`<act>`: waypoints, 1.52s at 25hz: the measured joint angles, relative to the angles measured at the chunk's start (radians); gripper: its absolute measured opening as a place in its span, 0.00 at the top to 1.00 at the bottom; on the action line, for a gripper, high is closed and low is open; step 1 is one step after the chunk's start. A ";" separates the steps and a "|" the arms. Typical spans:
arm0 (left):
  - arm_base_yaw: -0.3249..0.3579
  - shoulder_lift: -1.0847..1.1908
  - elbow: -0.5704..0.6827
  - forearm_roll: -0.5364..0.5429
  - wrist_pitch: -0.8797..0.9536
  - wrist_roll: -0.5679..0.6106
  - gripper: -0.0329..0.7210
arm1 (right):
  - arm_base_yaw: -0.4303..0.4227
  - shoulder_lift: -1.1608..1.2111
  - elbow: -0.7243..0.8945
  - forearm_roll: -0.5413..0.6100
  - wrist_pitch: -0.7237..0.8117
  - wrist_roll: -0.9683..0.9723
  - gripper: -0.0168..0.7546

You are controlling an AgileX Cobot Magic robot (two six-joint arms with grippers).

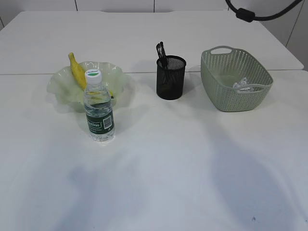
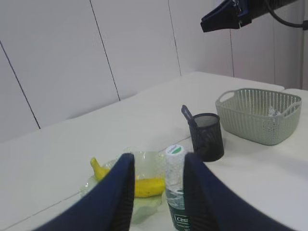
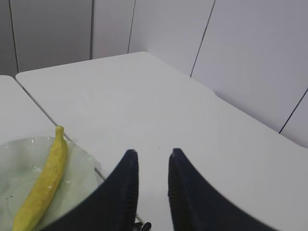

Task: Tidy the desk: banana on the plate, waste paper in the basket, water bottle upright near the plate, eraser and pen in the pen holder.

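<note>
The yellow banana point(image 1: 77, 71) lies in the pale green glass plate point(image 1: 60, 82). Just in front of the plate the water bottle point(image 1: 98, 110) stands upright. A dark pen point(image 1: 160, 50) sticks out of the black mesh pen holder point(image 1: 170, 82). White waste paper point(image 1: 241, 84) rests inside the green basket point(image 1: 231, 98). The eraser is out of view. My left gripper point(image 2: 159, 159) is open and empty, raised above the table, looking over the bottle point(image 2: 174, 150) and banana point(image 2: 144, 186). My right gripper point(image 3: 153, 152) is open and empty too, above the table beside the plate point(image 3: 19, 159). The exterior view shows neither gripper.
A seam between two white tables runs behind the plate, holder and basket. A black cable point(image 1: 245, 14) hangs at the top right of the exterior view. The other arm's dark camera mount point(image 2: 226, 17) shows high in the left wrist view.
</note>
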 joint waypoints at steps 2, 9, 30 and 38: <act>0.015 -0.035 0.000 0.002 0.023 0.000 0.64 | 0.000 -0.009 0.000 0.000 -0.003 0.008 0.76; 0.133 -0.123 0.000 0.038 0.184 0.001 0.64 | 0.000 -0.013 0.000 0.000 -0.033 0.054 0.76; 0.263 -0.365 -0.027 0.133 0.615 -0.170 0.64 | 0.000 -0.078 0.000 0.000 -0.076 0.084 0.76; 0.265 -0.370 -0.087 0.319 0.749 -0.400 0.64 | 0.000 -0.078 0.000 0.000 -0.086 0.096 0.76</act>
